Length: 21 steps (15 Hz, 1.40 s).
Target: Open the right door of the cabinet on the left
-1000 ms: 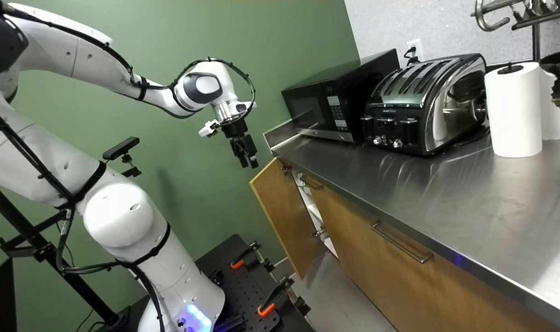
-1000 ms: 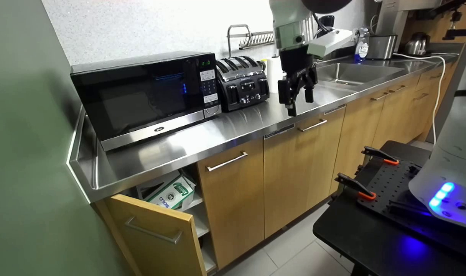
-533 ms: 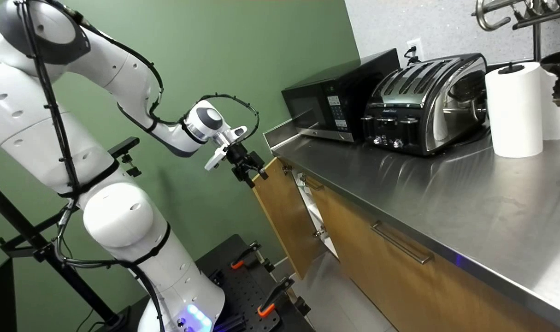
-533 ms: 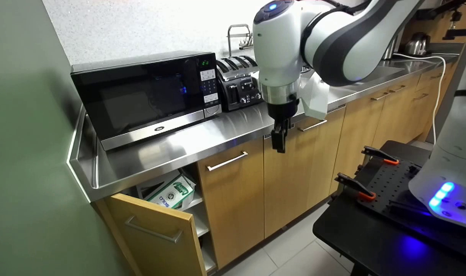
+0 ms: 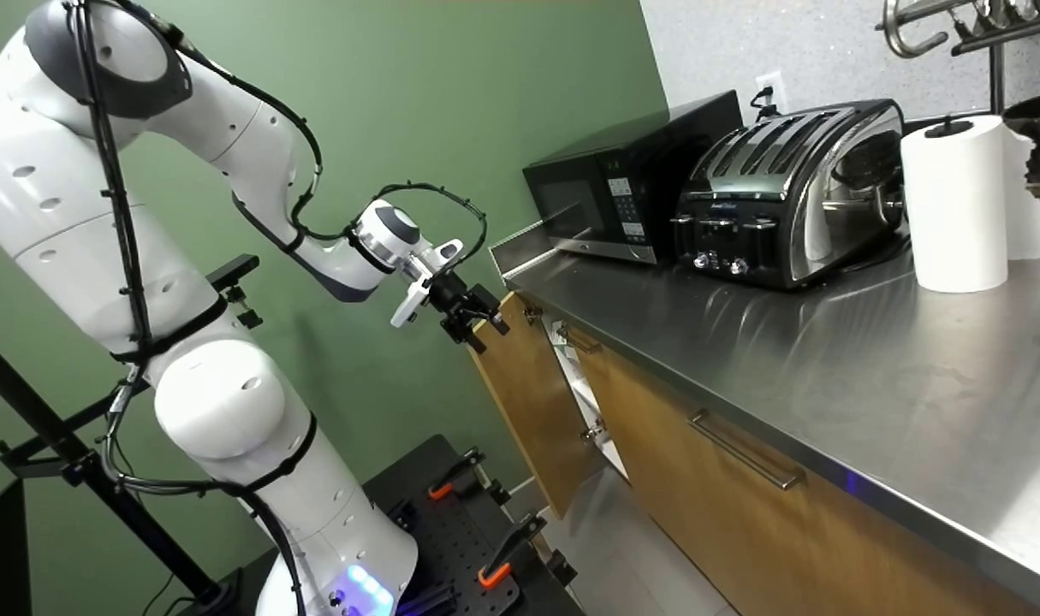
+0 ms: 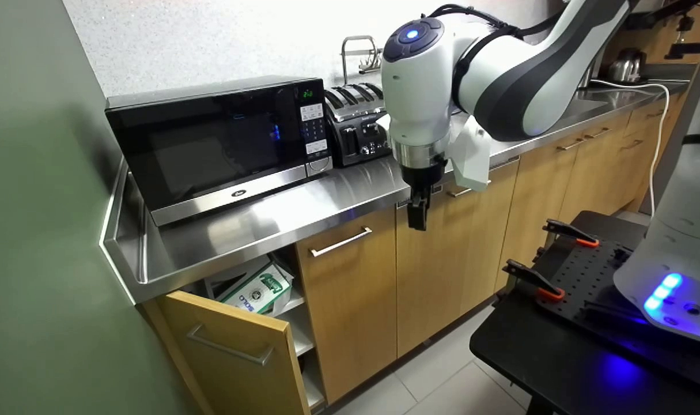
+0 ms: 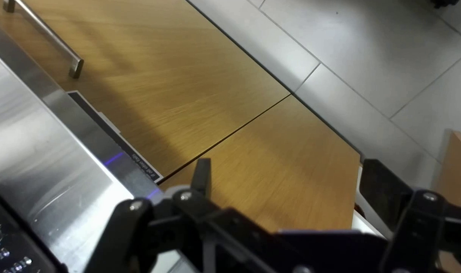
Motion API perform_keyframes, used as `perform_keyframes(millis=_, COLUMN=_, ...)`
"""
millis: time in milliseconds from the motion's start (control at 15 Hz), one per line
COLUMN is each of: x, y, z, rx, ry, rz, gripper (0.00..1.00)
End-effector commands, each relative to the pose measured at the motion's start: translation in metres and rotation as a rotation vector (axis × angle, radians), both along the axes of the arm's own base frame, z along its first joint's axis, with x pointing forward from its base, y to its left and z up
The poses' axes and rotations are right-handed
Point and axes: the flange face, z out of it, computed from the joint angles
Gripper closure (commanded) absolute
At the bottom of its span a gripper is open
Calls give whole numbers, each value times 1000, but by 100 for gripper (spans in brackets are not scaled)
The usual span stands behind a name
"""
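- Right door (image 6: 350, 308), lower centre in an exterior view: shut, its bar handle (image 6: 341, 242) running below the lip of the counter (image 6: 292, 216), where a pull would likely start.
- Left door (image 6: 234, 377), lower left: standing ajar, leaving the right door's side edge bare.
- Tool (image 6: 417, 223), right of centre: fingers (image 7: 202, 176) spread around nothing, presumably to straddle the bar handle, from which it hangs apart.

White arm (image 5: 220, 398), black cable (image 5: 126, 239), black hand (image 5: 489, 334)

There are two orange-tipped clamps (image 6: 532, 279), one robot arm (image 5: 220, 398), one microwave (image 6: 211, 150), one four-slot toaster (image 5: 759, 210), one paper-towel roll (image 5: 956, 210).
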Motion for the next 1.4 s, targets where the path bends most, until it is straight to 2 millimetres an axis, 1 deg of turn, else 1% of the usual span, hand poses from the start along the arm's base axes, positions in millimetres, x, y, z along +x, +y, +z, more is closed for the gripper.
perform_keyframes(millis=0, x=-11, y=19, z=-18, rx=-96, ry=-85, rz=100, gripper=0)
perform_keyframes(millis=133, x=-25, y=38, z=-33, rx=-165, ry=-167, rz=191, gripper=0)
perform_keyframes(millis=200, x=-31, y=46, z=-44, rx=-196, ry=-209, rz=232, gripper=0)
perform_keyframes(millis=333, x=-39, y=61, z=-71, rx=-267, ry=-307, rz=303, gripper=0)
perform_keyframes(millis=467, x=-41, y=67, z=-98, rx=-347, ry=-417, rz=353, gripper=0)
perform_keyframes(millis=600, x=-38, y=65, z=-127, rx=-432, ry=-502, rz=393, gripper=0)
perform_keyframes(millis=800, x=-27, y=53, z=-171, rx=-541, ry=-555, rz=447, gripper=0)
perform_keyframes(millis=867, x=-22, y=49, z=-180, rx=-561, ry=-553, rz=443, gripper=0)
perform_keyframes(millis=933, x=-33, y=50, z=-160, rx=-522, ry=-528, rz=445, gripper=0)
perform_keyframes(millis=1000, x=-32, y=47, z=-171, rx=-533, ry=-514, rz=446, gripper=0)
perform_keyframes(millis=1067, x=-32, y=47, z=-175, rx=-532, ry=-504, rz=445, gripper=0)
perform_keyframes(millis=1267, x=-33, y=52, z=-170, rx=-523, ry=-515, rz=448, gripper=0)
perform_keyframes(millis=1333, x=-30, y=53, z=-172, rx=-601, ry=-569, rz=440, gripper=0)
